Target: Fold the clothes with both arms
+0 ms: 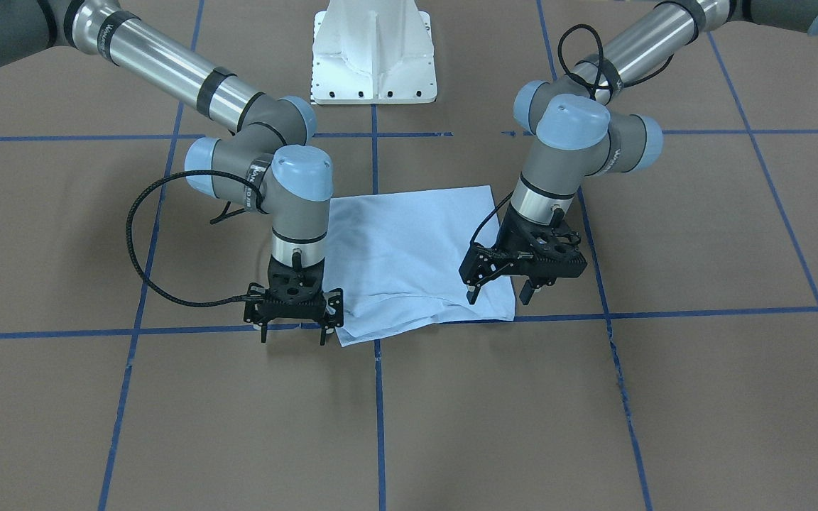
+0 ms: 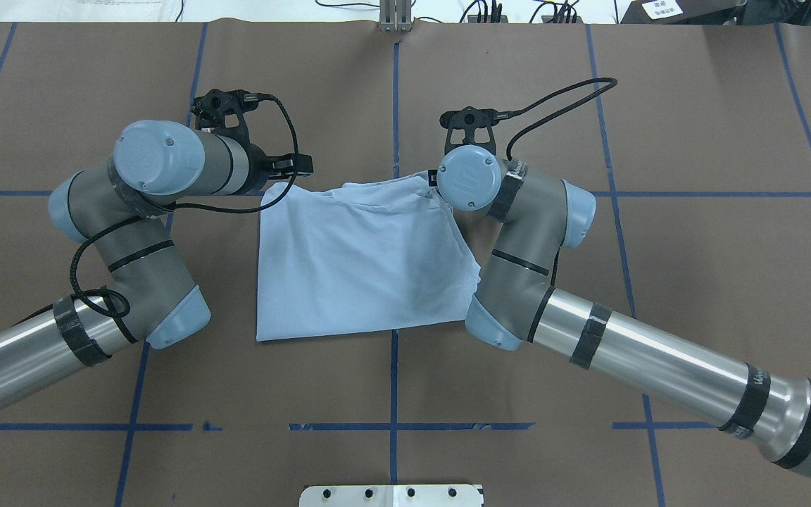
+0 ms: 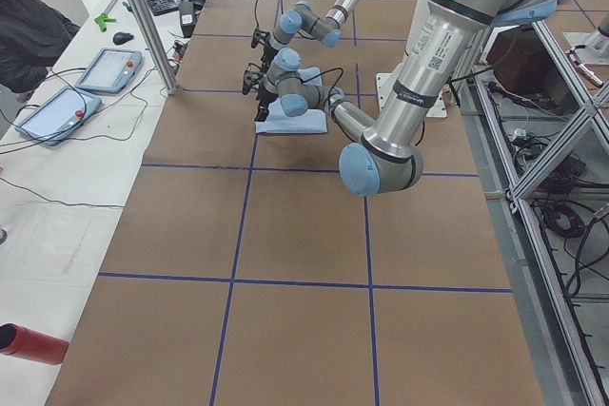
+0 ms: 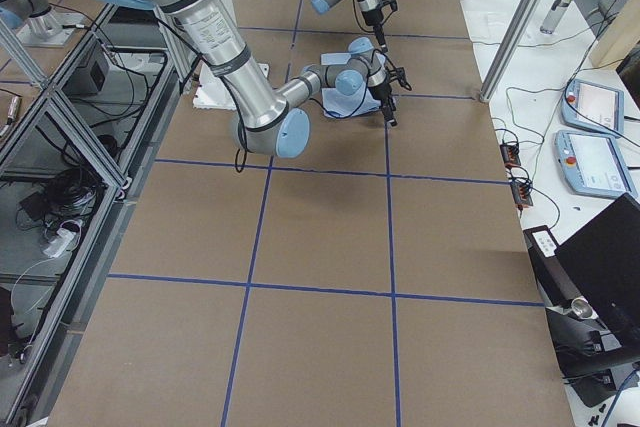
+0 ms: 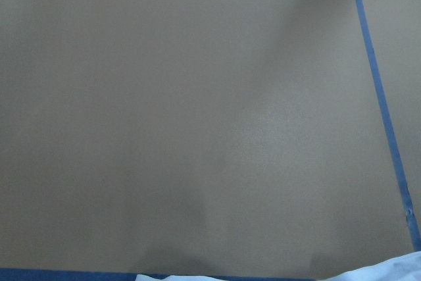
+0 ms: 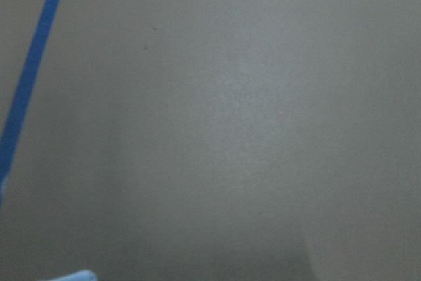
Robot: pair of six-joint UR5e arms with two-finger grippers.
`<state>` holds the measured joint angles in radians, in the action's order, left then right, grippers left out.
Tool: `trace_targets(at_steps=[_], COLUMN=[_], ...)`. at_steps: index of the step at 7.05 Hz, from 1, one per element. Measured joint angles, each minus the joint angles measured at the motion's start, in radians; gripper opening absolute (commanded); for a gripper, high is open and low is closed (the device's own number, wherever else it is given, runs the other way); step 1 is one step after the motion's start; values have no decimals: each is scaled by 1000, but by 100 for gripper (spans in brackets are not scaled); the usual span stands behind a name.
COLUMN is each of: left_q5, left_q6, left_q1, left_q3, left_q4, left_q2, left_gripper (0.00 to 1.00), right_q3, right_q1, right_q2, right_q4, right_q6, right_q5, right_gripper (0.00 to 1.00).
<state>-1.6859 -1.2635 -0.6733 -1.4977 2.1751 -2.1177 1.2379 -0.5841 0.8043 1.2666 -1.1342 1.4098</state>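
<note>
The table (image 1: 700,234) has a brown top marked with a grid of blue tape lines (image 1: 664,131). A folded light blue shirt (image 1: 409,248) lies flat near its middle, over a line crossing. A white base (image 1: 375,53) stands behind it.

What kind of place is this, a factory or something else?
Probably a robotics lab test cell. A grey metal jointed left arm and right arm work at a brown table taped with a blue grid. Tablet-like control pendants lie on the white side bench, beside an aluminium post.

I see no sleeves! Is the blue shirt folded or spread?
Folded: the light blue fabric T-shirt lies as a compact rectangle with layered edges, sleeves hidden.
</note>
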Motion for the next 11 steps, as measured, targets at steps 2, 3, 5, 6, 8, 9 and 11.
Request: trace_targets(at_steps=[2, 3, 5, 6, 8, 9, 11], left_q5=[0, -1, -16, -36, -156, -231, -372], left_q6=[3, 9, 136, 245, 576, 786, 1111], left_q1=[1, 0, -20, -59, -244, -378, -626], left_q3=[-16, -64, -282, -398, -525, -538, -531], left_q4=[-3, -11, -86, -133, -187, -196, -279], left_q2=[14, 58, 226, 330, 514, 580, 646], left_gripper=[100, 100, 100, 100, 100, 100, 100], right_q3=[46, 126, 384, 514, 657, 679, 682], right_q1=[-47, -82, -186, -242, -414, -535, -765], right_q2=[14, 54, 201, 287, 484, 592, 776], right_q4=[0, 16, 169, 261, 342, 351, 373], right_q6=[28, 34, 137, 245, 525, 742, 1097], right_q5=[120, 223, 407, 466, 630, 706, 832], right_gripper=[100, 100, 100, 100, 100, 100, 100])
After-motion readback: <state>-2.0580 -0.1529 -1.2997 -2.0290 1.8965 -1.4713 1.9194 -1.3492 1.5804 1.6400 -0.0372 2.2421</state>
